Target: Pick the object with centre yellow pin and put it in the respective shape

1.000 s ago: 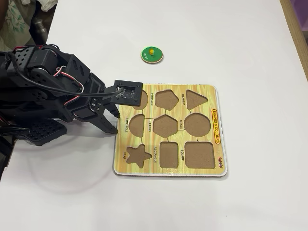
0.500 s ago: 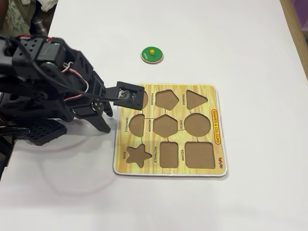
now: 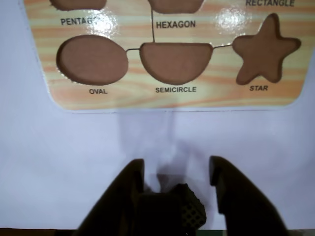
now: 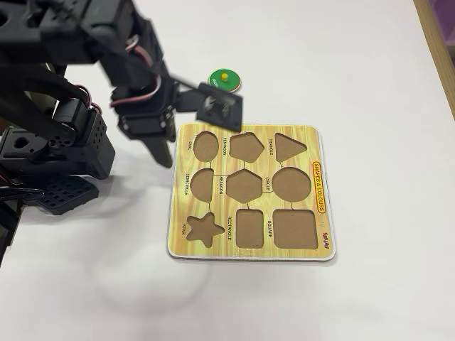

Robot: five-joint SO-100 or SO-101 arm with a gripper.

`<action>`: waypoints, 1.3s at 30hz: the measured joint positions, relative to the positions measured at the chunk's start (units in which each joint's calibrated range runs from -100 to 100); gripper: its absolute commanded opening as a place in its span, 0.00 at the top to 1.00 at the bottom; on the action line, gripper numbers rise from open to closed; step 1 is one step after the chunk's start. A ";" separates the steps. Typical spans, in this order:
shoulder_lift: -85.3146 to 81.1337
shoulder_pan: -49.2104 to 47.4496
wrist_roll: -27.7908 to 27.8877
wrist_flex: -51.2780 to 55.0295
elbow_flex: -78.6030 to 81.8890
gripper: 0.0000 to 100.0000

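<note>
The end effector hung empty, fingers spread, above bare white counter just off the puzzle board, beside its oval and semicircle cut-outs in the wrist view. The green disc with its yellow knob lay on the counter beyond the board's top edge, apart from the oval cut-out

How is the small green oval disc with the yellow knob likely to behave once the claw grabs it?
The small green oval disc with the yellow centre knob looks flat and rigid, probably wooden, so it should not flex. It lies flat on the white table, so its thin edge gives little to pinch and it may slide. The knob looks the easier hold for the open claw.
</note>
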 measured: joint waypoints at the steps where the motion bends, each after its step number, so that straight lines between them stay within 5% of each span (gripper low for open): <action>1: 2.49 -1.50 0.05 0.51 -2.70 0.84; 22: 35.22 -33.30 0.00 0.94 -36.15 0.84; 39: 56.01 -38.45 0.00 0.94 -59.08 0.84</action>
